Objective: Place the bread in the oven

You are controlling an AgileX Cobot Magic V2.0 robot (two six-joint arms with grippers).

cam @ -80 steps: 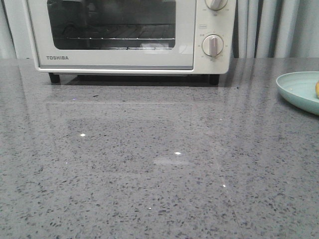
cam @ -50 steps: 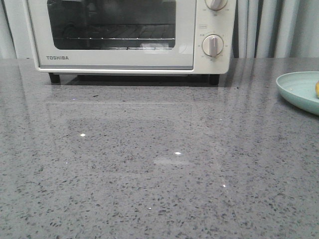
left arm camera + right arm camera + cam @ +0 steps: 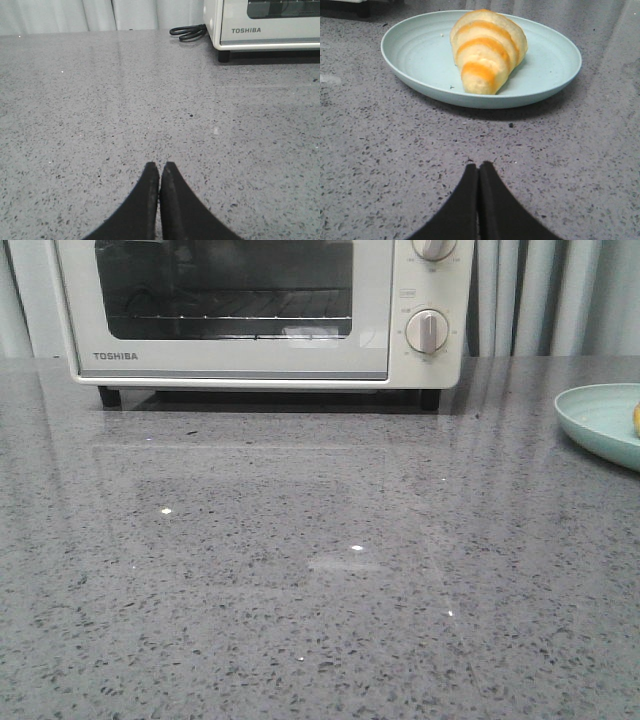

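Front view: the oven (image 3: 260, 310) is cut off by the top edge, so only part of its upper knob (image 3: 434, 248) shows. At the far right, the plate (image 3: 600, 420) runs past the frame edge, and the bread (image 3: 636, 420) shows only as a yellow sliver. Dial markings are too small to read.

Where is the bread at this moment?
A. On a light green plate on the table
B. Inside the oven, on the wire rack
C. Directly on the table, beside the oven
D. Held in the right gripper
A. In the right wrist view the bread lies on the light green plate, while the right gripper is shut and empty in front of it.
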